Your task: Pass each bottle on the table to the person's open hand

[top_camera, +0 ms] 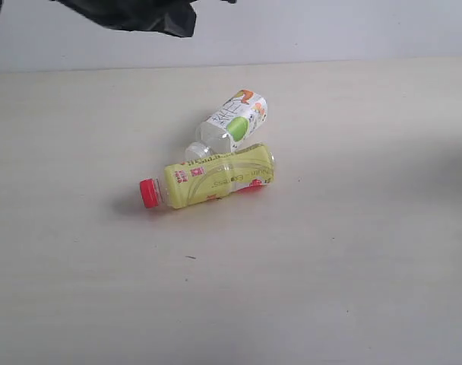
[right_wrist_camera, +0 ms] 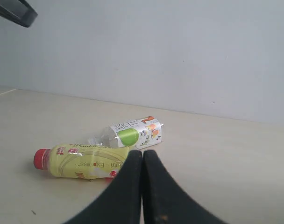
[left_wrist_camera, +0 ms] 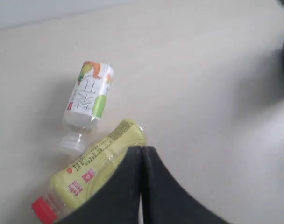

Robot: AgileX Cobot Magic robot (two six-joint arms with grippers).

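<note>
My left gripper [left_wrist_camera: 141, 155] and right gripper [right_wrist_camera: 142, 156] are both pressed together, holding nothing. 2 bottles lie on their sides mid-tabletop [top_camera: 352, 266]. The white-capped bottle [top_camera: 232, 120] rests by the yellow-labelled bottle [top_camera: 212, 179] (cap end nearest), so I'd judge they rolled together. No open hand shows.

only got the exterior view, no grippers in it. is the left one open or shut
Observer: Shut. The left gripper has its fingers pressed together with nothing between them.
Operator: and the right
Observer: The right gripper is shut and empty too. Its camera sees the yellow bottle from low at the side.
Operator: so the left isnt on a bottle
Observer: It grips nothing. In its wrist view the closed tips overlap the yellow bottle, but I cannot tell if they touch it. The green-and-white bottle lies clear of them.
</note>
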